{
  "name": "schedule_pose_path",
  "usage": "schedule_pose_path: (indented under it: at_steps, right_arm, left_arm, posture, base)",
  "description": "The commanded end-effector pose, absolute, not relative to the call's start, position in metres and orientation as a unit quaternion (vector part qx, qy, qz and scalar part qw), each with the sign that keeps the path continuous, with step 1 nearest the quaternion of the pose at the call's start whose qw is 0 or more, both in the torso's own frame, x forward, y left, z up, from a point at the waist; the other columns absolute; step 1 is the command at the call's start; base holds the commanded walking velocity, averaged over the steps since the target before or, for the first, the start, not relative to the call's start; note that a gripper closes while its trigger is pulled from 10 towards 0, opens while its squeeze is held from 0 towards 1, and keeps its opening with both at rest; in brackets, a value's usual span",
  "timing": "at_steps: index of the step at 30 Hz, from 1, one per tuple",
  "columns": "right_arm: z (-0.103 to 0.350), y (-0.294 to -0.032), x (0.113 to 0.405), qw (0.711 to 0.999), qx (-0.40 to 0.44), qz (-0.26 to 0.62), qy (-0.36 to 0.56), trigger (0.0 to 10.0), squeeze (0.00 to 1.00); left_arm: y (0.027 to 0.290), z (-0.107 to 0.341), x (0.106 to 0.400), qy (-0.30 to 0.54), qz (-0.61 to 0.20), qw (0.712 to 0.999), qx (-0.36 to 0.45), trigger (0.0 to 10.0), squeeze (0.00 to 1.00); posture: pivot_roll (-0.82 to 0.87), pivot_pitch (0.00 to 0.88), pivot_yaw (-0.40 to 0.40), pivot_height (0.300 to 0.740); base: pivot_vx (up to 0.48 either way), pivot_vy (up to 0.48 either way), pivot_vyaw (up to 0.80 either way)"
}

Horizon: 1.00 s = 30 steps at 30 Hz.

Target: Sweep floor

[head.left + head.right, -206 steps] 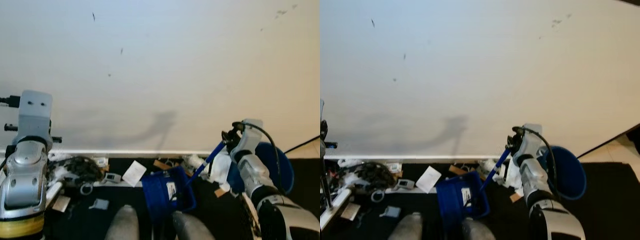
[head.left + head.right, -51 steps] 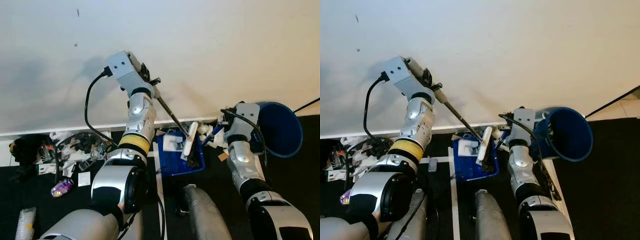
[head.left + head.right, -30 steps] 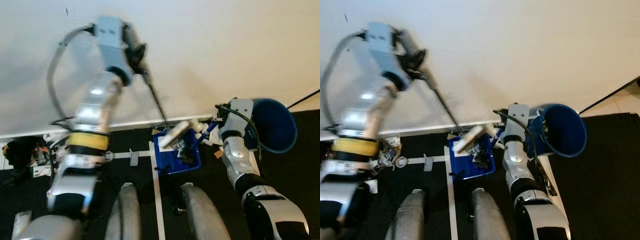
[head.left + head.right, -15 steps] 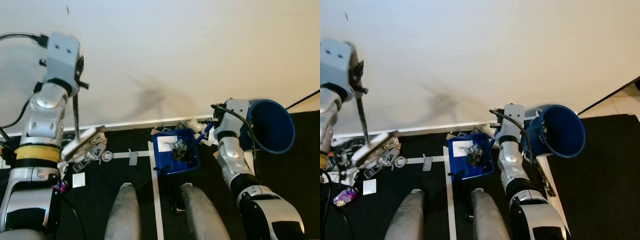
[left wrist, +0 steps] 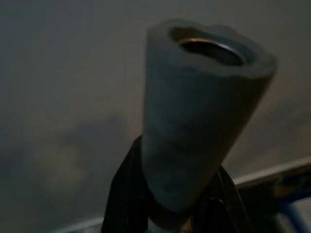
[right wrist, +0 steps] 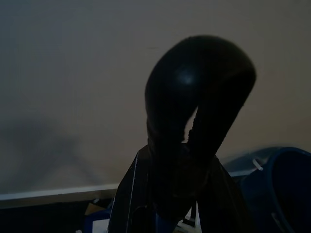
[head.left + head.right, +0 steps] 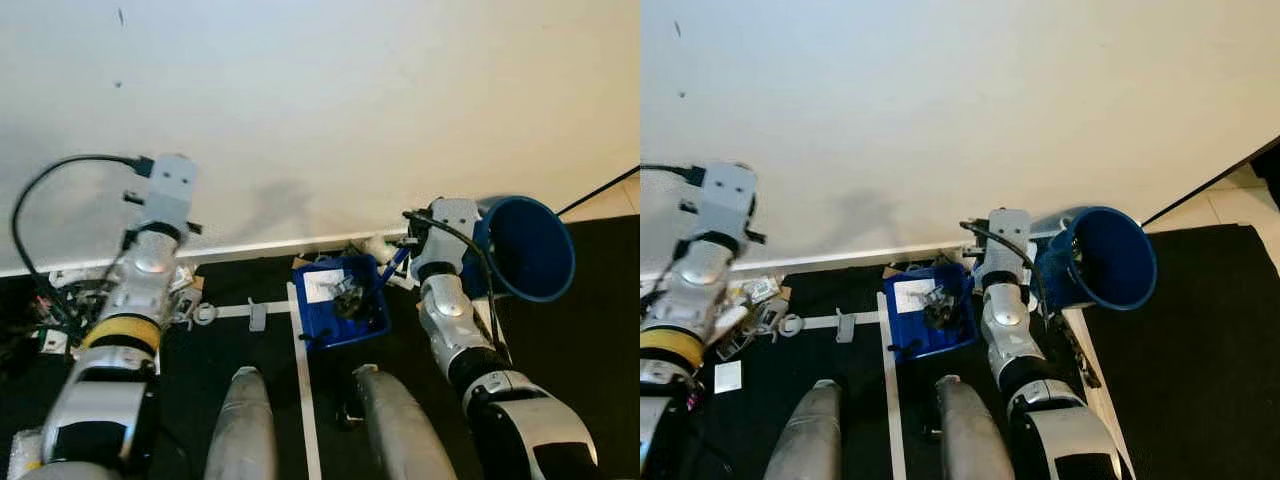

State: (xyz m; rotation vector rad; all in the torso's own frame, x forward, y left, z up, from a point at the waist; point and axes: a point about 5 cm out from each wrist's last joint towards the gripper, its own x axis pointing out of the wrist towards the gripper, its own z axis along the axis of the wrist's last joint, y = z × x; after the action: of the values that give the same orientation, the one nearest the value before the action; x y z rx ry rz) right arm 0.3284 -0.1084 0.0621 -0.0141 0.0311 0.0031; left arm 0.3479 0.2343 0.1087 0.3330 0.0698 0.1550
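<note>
A blue dustpan [image 7: 340, 305] lies on the black floor by the white wall, with paper and dark scraps in it. My right gripper [image 7: 413, 232] is shut on its blue handle [image 7: 397, 263]; in the right wrist view the handle's black loop end [image 6: 199, 92] stands between my fingers [image 6: 133, 194]. On the left my left gripper [image 5: 170, 216] is shut on the broom's grey handle [image 5: 194, 126], held low over a litter pile [image 7: 95, 300] at the wall's foot. The broom's head is hidden behind the arm.
A round blue bin [image 7: 527, 248] lies tilted right behind my right arm. White tape lines [image 7: 300, 380] cross the black floor. My two legs [image 7: 240, 425] stand just behind the dustpan. A black cable [image 7: 45, 195] loops from the left wrist.
The left arm swept the broom across the dustpan, swung it out to the left and has now dropped lower over the litter. The right arm and dustpan stayed put.
</note>
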Motion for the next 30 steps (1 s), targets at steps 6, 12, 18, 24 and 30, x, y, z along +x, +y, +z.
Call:
schedule_pose_path:
  at_steps: [6,12,18,24,30]
  right_arm:
    - [0.033,-0.114,0.311,0.996,-0.034,0.020,0.079,10.0,0.00]
    - [0.028,-0.120,0.306,0.995,-0.040,0.014,0.085,10.0,0.00]
    - [0.024,-0.121,0.303,0.995,-0.038,0.012,0.092,10.0,0.00]
    - [0.021,-0.119,0.301,0.994,-0.036,0.014,0.099,10.0,0.00]
    - [0.023,-0.118,0.303,0.994,-0.034,0.014,0.102,10.0,0.00]
  left_arm:
    - [0.170,0.101,0.358,0.012,0.071,0.996,-0.060,10.0,0.00]
    - [0.111,0.122,0.370,-0.024,-0.004,0.991,-0.131,10.0,0.00]
    - [0.072,0.134,0.370,-0.033,-0.058,0.982,-0.175,10.0,0.00]
    - [0.030,0.137,0.361,-0.009,-0.119,0.969,-0.214,10.0,0.00]
    - [0.003,0.156,0.354,-0.018,-0.178,0.957,-0.226,10.0,0.00]
  posture:
    - [0.01,0.259,-0.169,0.740]
    - [0.01,0.259,-0.163,0.740]
    - [0.02,0.263,-0.159,0.740]
    - [0.02,0.260,-0.157,0.740]
    - [0.03,0.251,-0.159,0.740]
  base:
    - [0.000,0.000,0.00]
    - [0.000,0.000,0.00]
    - [0.000,0.000,0.00]
    - [0.000,0.000,0.00]
    - [0.000,0.000,0.00]
